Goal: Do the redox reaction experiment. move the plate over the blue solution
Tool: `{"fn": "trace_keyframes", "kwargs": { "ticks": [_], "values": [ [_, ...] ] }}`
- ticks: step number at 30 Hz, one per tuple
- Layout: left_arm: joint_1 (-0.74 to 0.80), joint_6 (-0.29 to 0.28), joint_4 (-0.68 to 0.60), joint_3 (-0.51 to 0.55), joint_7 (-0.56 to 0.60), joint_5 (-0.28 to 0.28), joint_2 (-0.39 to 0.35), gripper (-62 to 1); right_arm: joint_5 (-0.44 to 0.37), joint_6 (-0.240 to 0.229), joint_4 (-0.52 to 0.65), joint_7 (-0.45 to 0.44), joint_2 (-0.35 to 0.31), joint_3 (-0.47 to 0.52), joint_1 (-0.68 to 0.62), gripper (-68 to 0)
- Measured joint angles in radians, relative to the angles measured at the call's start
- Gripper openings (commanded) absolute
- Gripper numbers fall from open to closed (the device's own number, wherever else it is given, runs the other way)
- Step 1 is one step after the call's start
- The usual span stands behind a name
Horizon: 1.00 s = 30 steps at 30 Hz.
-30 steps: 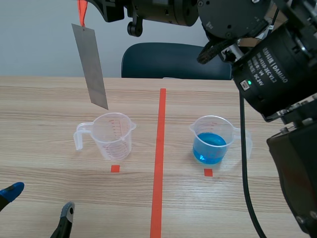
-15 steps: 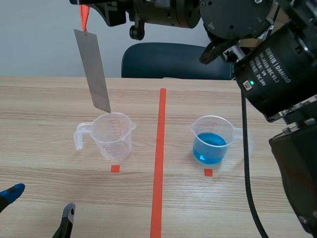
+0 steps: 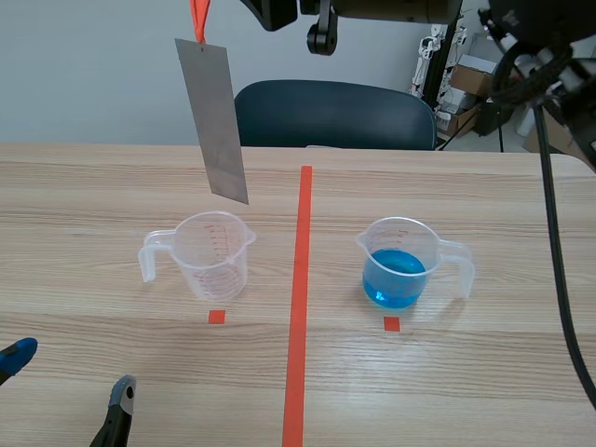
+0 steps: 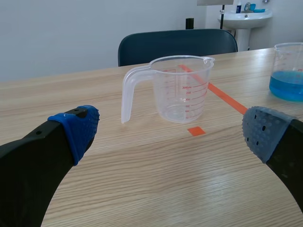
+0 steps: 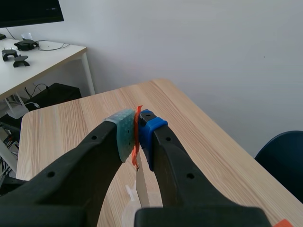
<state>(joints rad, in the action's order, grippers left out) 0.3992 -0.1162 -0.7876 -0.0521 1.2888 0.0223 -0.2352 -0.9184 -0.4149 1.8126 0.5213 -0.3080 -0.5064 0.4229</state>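
The right claw (image 5: pixel 136 133) grips the strap (image 5: pixel 135 158) of the plate (image 3: pixel 213 119), at ten o'clock from the blue solution (image 3: pixel 396 277). The left claw (image 4: pixel 170 130) is open.

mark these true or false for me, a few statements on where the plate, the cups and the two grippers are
1. The metal plate hangs on the empty cup's side of the tape line. True.
2. The plate is dipped in the blue solution. False: it hangs in the air, clear of both cups.
3. The right gripper is shut on the plate's orange strip. True.
4. The left gripper grips the empty cup. False: it is open, with the cup ahead of it, untouched.
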Motion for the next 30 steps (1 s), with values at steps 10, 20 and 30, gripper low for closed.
{"fn": "trace_keyframes", "kwargs": {
  "ticks": [10,20,30],
  "values": [
    [0.039,0.000,-0.029,0.000,0.051,0.000,-0.003,-7.1,-0.149,0.000,0.040,-0.079,-0.235,0.000,0.000,-67.1],
    [0.197,0.000,-0.272,-0.001,-0.016,0.002,-0.151,-30.7,-0.243,0.000,0.040,-0.198,-0.495,0.000,0.000,-67.1],
    [0.311,0.000,-0.550,-0.001,-0.105,-0.122,-0.349,-53.9,-0.313,0.000,0.040,-0.292,-0.722,0.000,0.000,-67.1]
  ]
}}
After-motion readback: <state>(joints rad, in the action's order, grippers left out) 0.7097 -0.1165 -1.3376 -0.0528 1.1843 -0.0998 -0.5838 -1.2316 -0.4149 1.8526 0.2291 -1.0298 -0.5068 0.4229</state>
